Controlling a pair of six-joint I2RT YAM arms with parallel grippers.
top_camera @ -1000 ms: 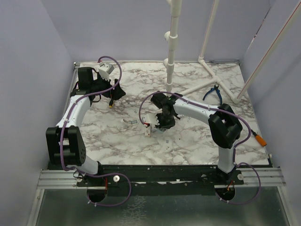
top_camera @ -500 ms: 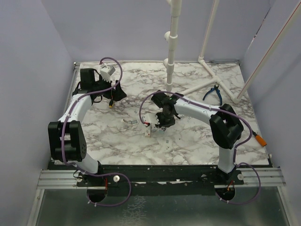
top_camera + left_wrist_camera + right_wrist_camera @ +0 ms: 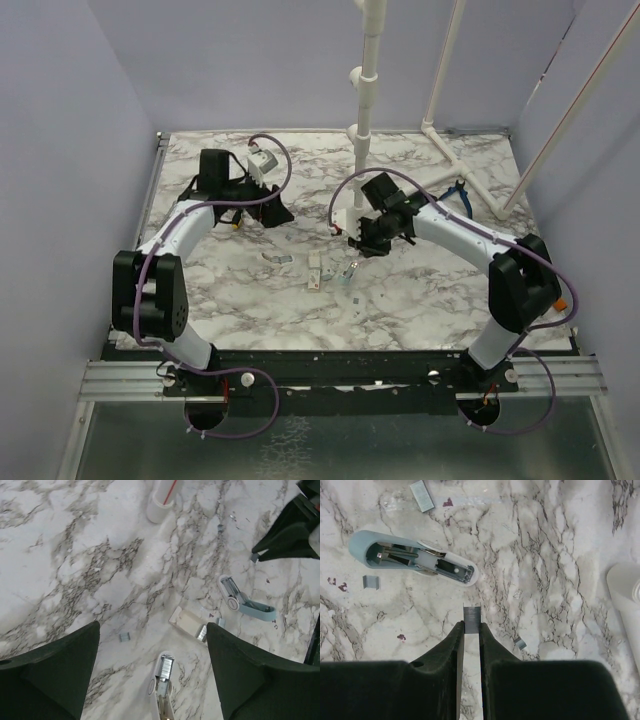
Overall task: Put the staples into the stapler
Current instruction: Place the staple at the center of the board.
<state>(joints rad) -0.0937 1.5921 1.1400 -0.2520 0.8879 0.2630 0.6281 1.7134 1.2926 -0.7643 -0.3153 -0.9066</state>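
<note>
You see a marble-patterned table (image 3: 420, 290), lavender walls (image 3: 60, 150) on three sides, and white pipes (image 3: 366, 100) rising near its far edge.

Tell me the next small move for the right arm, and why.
Probably ease the right gripper toward the stapler and turn the staples to line up with its channel. The gripper is shut on the staples, their end sticking out past the fingertips. The stapler lies open with its channel exposed, apart from the staples and at an angle to them.
</note>
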